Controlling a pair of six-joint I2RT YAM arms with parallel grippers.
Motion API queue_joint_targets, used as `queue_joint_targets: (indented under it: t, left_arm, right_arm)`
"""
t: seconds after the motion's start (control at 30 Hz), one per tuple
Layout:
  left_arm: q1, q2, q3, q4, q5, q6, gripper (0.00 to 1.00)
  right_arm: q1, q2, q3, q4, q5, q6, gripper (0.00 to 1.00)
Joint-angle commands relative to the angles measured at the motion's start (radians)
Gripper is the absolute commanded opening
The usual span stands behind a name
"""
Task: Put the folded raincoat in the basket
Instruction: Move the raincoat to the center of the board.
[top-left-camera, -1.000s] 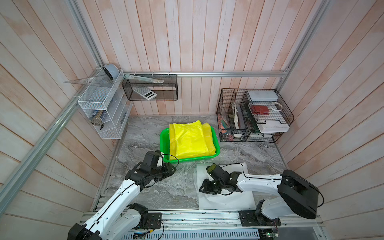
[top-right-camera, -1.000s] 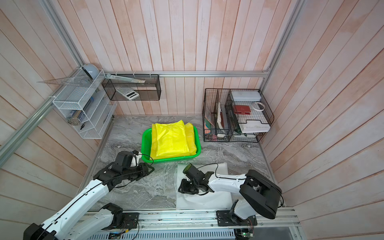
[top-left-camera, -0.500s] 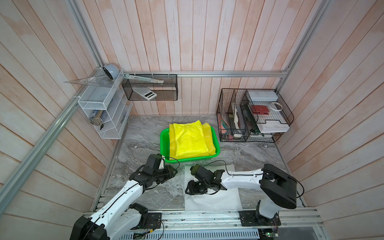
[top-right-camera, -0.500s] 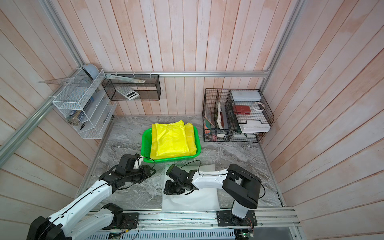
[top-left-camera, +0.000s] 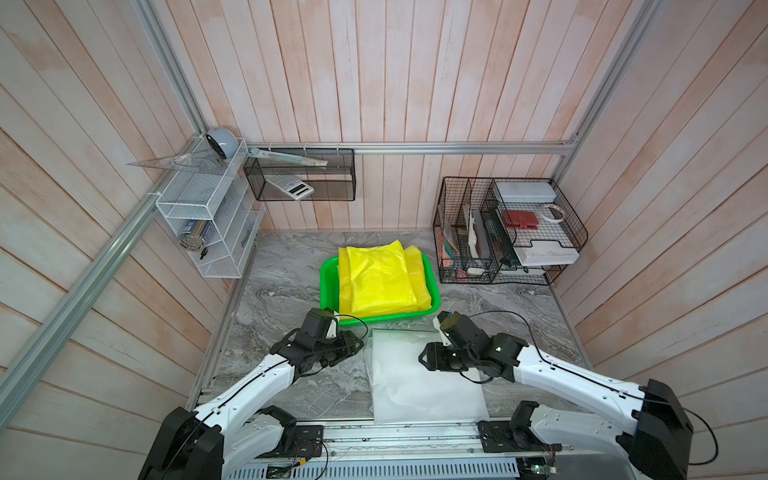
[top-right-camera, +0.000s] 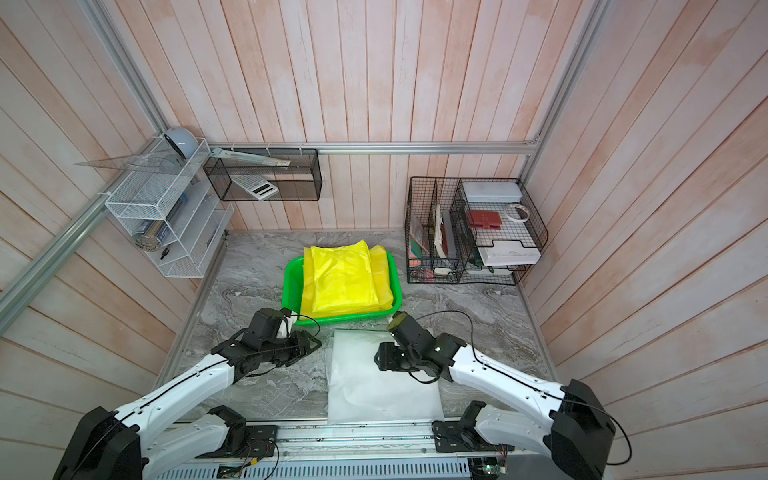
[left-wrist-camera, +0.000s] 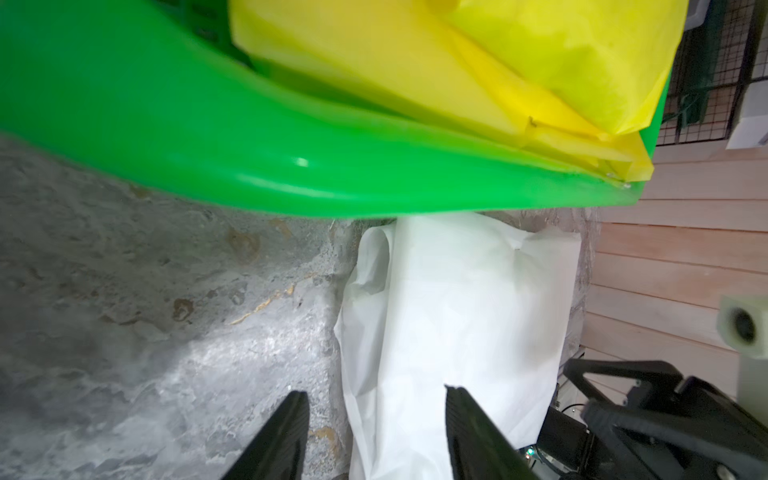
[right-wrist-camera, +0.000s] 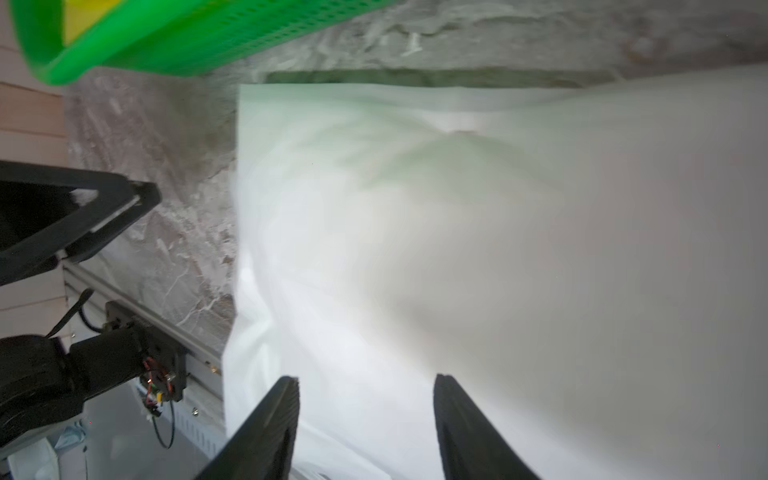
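Note:
A white folded raincoat (top-left-camera: 419, 386) (top-right-camera: 378, 390) lies flat on the marble table, just in front of the green basket (top-left-camera: 328, 286) (top-right-camera: 291, 286). Yellow folded raincoats (top-left-camera: 380, 276) (top-right-camera: 345, 278) fill the basket. My left gripper (top-left-camera: 357, 343) (left-wrist-camera: 376, 392) is open and low at the white raincoat's (left-wrist-camera: 449, 316) left edge, one finger over marble and one over the fabric. My right gripper (top-left-camera: 424, 359) (right-wrist-camera: 366, 379) is open above the white raincoat (right-wrist-camera: 457, 228) and holds nothing.
A black wire organiser (top-left-camera: 507, 232) with books and boxes stands at the back right. A white wire shelf (top-left-camera: 208, 224) and a black mesh tray (top-left-camera: 299, 178) hang at the back left. Wooden walls close in on three sides.
The right gripper slid the white raincoat a little to the left, then opened and drew back to the right. The left gripper edged toward the raincoat's left edge.

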Motion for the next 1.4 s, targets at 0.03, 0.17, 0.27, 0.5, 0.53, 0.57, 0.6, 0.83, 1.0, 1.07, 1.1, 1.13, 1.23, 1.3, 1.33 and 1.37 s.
queue_joint_targets:
  t: [0.03, 0.17, 0.27, 0.5, 0.53, 0.57, 0.6, 0.83, 1.0, 1.07, 1.1, 1.13, 1.23, 1.3, 1.33, 1.37]
  left_arm:
    - [-0.02, 0.026, -0.023, 0.071, 0.01, -0.016, 0.6]
    - [-0.024, 0.063, -0.041, 0.113, 0.016, -0.028, 0.69]
    - [-0.024, 0.093, -0.055, 0.145, 0.02, -0.039, 0.7]
    - [-0.024, 0.145, -0.067, 0.133, -0.03, -0.019, 0.7]
    - [-0.025, 0.143, -0.068, 0.117, -0.051, -0.014, 0.7]
    - [-0.025, 0.138, -0.071, 0.101, -0.073, -0.008, 0.7]
    - [-0.024, 0.133, -0.071, 0.083, -0.09, -0.003, 0.7]
    - [-0.023, 0.123, -0.066, -0.041, -0.214, 0.034, 0.7]
    - [-0.021, 0.07, -0.042, -0.106, -0.268, 0.059, 0.69]
    - [-0.02, 0.037, -0.026, -0.141, -0.293, 0.072, 0.69]
    - [-0.019, 0.026, -0.023, -0.149, -0.308, 0.075, 0.69]
    - [-0.015, 0.019, -0.024, -0.148, -0.318, 0.076, 0.69]
    - [0.0, 0.053, -0.024, -0.113, -0.292, 0.07, 0.65]
    - [0.0, 0.094, -0.019, -0.067, -0.243, 0.067, 0.64]
    - [-0.001, 0.108, -0.02, -0.037, -0.218, 0.065, 0.64]
    - [-0.002, 0.112, -0.023, -0.003, -0.197, 0.065, 0.64]
  right_arm:
    - [-0.069, -0.111, -0.107, -0.057, -0.014, -0.019, 0.52]
    - [-0.071, -0.099, -0.165, 0.034, -0.086, 0.01, 0.49]
    - [-0.067, -0.039, -0.2, 0.15, -0.14, 0.068, 0.47]
    - [-0.045, 0.159, -0.198, 0.313, -0.181, 0.067, 0.45]
    - [-0.045, 0.194, -0.181, 0.308, -0.197, 0.045, 0.45]
    - [-0.045, 0.232, -0.156, 0.29, -0.214, 0.025, 0.45]
    - [-0.045, 0.262, -0.134, 0.272, -0.234, -0.005, 0.45]
    - [-0.006, 0.35, -0.08, 0.27, -0.267, -0.046, 0.44]
    - [-0.005, 0.307, -0.077, 0.228, -0.234, -0.059, 0.44]
    - [-0.006, 0.301, -0.076, 0.211, -0.229, -0.064, 0.45]
    - [-0.006, 0.3, -0.077, 0.208, -0.229, -0.065, 0.45]
    - [-0.005, 0.299, -0.078, 0.207, -0.232, -0.064, 0.46]
    - [-0.005, 0.287, -0.083, 0.21, -0.233, -0.064, 0.46]
    - [-0.005, 0.28, -0.084, 0.208, -0.227, -0.067, 0.46]
    - [-0.006, 0.28, -0.085, 0.207, -0.223, -0.07, 0.46]
    - [-0.005, 0.281, -0.087, 0.206, -0.221, -0.072, 0.46]
